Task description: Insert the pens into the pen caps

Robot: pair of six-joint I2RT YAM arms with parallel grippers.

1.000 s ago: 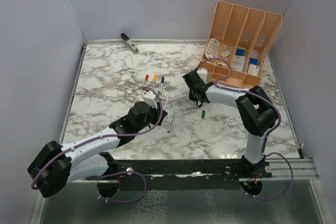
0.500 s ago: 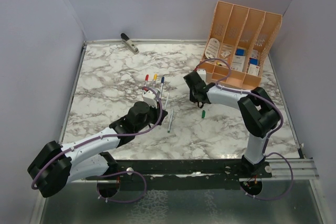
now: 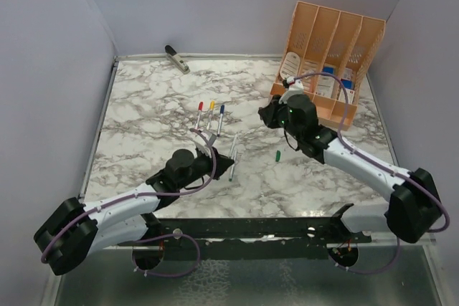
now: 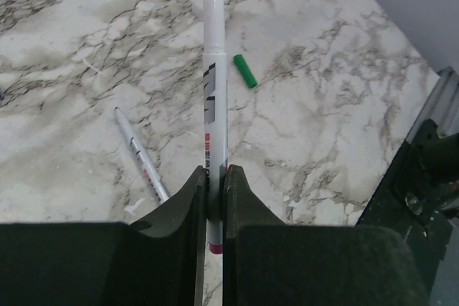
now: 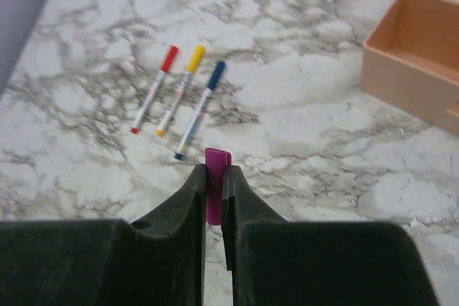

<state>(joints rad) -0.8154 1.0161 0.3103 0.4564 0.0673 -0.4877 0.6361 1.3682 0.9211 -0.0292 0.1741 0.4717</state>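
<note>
My left gripper [image 4: 213,171] is shut on a white pen [image 4: 214,69] with a magenta tip and holds it above the table, pointing forward; in the top view it [image 3: 226,165] is near the table's middle. My right gripper [image 5: 213,170] is shut on the magenta cap [image 5: 217,161], raised above the table; in the top view it [image 3: 267,114] is right of centre. A green cap [image 3: 277,155] lies between the arms and also shows in the left wrist view [image 4: 244,71]. An uncapped pen [image 4: 140,155] lies on the marble. Red [image 5: 150,89], yellow [image 5: 176,91] and blue [image 5: 197,111] capped pens lie side by side.
An orange desk organizer [image 3: 326,55] with small boxes in it stands at the back right; its corner shows in the right wrist view [image 5: 416,62]. A grey stapler-like tool [image 3: 176,58] lies at the back left edge. Grey walls close in the marble table.
My left gripper has barely moved, with the pen in it. My right arm has lifted and stretched out, its gripper raised off the table.
</note>
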